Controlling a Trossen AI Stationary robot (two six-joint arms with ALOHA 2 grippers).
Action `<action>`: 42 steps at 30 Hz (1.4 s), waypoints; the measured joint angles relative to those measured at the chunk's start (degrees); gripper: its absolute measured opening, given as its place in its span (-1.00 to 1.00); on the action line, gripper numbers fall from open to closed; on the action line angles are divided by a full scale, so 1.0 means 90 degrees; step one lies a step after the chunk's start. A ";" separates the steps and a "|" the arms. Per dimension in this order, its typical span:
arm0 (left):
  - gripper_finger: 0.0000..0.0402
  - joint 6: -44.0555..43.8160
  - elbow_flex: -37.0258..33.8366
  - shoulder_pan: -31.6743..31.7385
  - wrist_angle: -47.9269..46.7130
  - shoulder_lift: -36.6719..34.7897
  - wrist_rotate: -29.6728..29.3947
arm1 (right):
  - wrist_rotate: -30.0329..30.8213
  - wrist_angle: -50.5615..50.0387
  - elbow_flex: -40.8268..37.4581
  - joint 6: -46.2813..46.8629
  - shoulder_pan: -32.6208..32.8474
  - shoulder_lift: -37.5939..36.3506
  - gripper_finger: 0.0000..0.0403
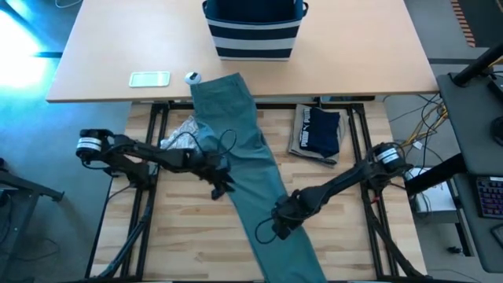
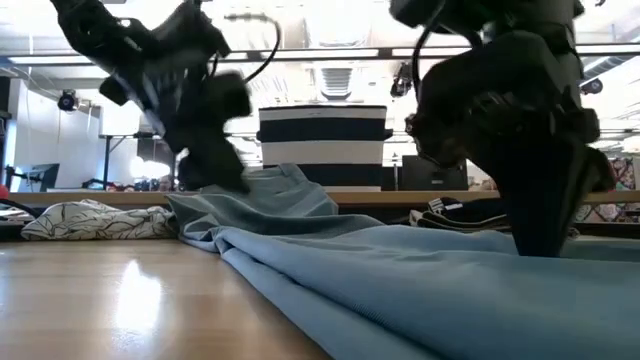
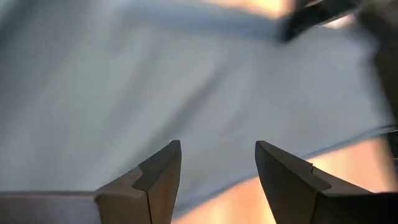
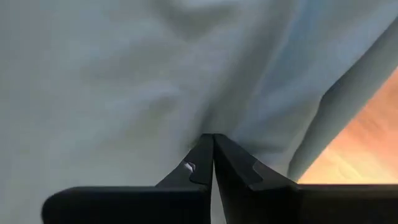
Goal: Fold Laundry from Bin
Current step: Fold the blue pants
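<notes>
The large teal-green garment (image 1: 251, 169) lies stretched out slantwise on the wooden table, its far end up on the tan table's edge. My left gripper (image 1: 222, 187) hovers open over the garment's left edge (image 3: 186, 93), with nothing between its fingers. My right gripper (image 1: 275, 226) is shut, its tips down on the garment's near half. A grey-white patterned garment (image 1: 181, 135) lies crumpled at the far left. A folded dark navy garment (image 1: 321, 132) rests on a tan one at the far right. The striped navy bin (image 1: 253, 31) stands on the tan table. My right gripper sets its shut fingertips (image 4: 205, 155) on the teal garment's near half (image 4: 205, 121), coming steeply from above. Creases in the cloth run together at the tips. Whether any cloth is caught between the fingers I cannot tell. The garment lies flat on the table.
A flat white device (image 1: 149, 79) and a small round thing (image 1: 192, 77) lie on the tan table's near edge. Bare wood shows at the near left (image 1: 181, 236) and near right (image 1: 346, 236) of the table.
</notes>
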 joint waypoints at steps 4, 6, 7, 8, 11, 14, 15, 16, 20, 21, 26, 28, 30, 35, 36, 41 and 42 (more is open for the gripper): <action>-0.05 -0.0218 0.0492 -0.0621 0.0413 0.0647 -0.0011 | 0.0323 -0.0508 0.0381 -0.0205 -0.0002 -0.0111 -0.95; -0.06 -0.0217 0.0789 -0.0892 0.0361 0.1043 -0.0049 | 0.0651 -0.0776 0.0543 -0.0169 0.0000 -0.0412 -0.96; -0.06 -0.0212 0.0954 -0.1003 0.0381 0.1280 -0.0055 | 0.0784 -0.0860 0.0563 -0.0152 -0.0003 -0.0560 -0.96; -0.06 -0.0212 0.1075 -0.1083 0.0419 0.1472 -0.0058 | 0.0882 -0.0941 0.0563 -0.0130 -0.0006 -0.0624 -0.96; -0.06 -0.0281 0.1252 -0.1145 0.0331 0.2041 -0.0063 | 0.0928 -0.0940 0.0302 -0.0135 -0.0073 -0.0611 -0.96; -0.06 -0.0392 0.1251 -0.1117 0.0145 0.2320 0.0104 | 0.0662 -0.0397 -0.0117 -0.0080 -0.0155 -0.0328 -0.96; -0.06 -0.0375 0.1202 -0.1117 0.0156 0.2364 0.0133 | 0.0524 -0.0213 -0.0233 -0.0047 -0.0179 -0.0249 -0.96; -0.06 -0.0384 0.1168 -0.1118 0.0137 0.2381 0.0161 | 0.0424 -0.0099 -0.0342 0.0010 -0.0202 -0.0181 -0.96; -0.06 -0.0626 0.1051 -0.1191 -0.0006 0.2306 0.0435 | 0.0388 -0.0020 -0.0561 -0.0009 -0.0301 -0.0199 -0.96; -0.06 -0.0715 0.1048 -0.1200 -0.0031 0.2238 0.0477 | 0.0371 -0.0026 -0.0562 -0.0142 -0.0341 -0.0320 -0.96; -0.06 -0.0972 0.1104 -0.1031 -0.0465 0.1521 0.0533 | 0.0531 -0.0290 -0.0272 -0.0664 -0.0463 -0.1006 -0.96; -0.06 -0.0824 0.1197 -0.0722 -0.0433 0.0976 0.0553 | 0.0646 -0.0057 -0.0029 -0.0705 -0.0386 -0.1272 -0.96; -0.06 -0.0551 0.1202 -0.0244 -0.0676 0.0475 0.0541 | 0.0647 0.0114 0.0118 -0.0715 -0.0222 -0.1309 -0.96; -0.05 0.0377 0.1187 0.1366 -0.1773 -0.0266 0.0088 | 0.0683 0.1031 0.0192 -0.0403 0.0247 -0.0673 -0.96; -0.05 0.0588 0.1190 0.1675 -0.2030 -0.0318 -0.0161 | 0.0670 0.1231 0.0199 -0.0274 0.0338 -0.0488 -0.96; -0.05 0.1289 0.1171 0.2603 -0.2976 -0.0334 -0.0610 | 0.0102 0.1328 0.0225 0.0440 0.0778 0.0476 -0.96; -0.05 0.1347 0.1176 0.2657 -0.3151 -0.0343 -0.0608 | -0.0097 0.1195 0.0219 0.0549 0.0848 0.0565 -0.95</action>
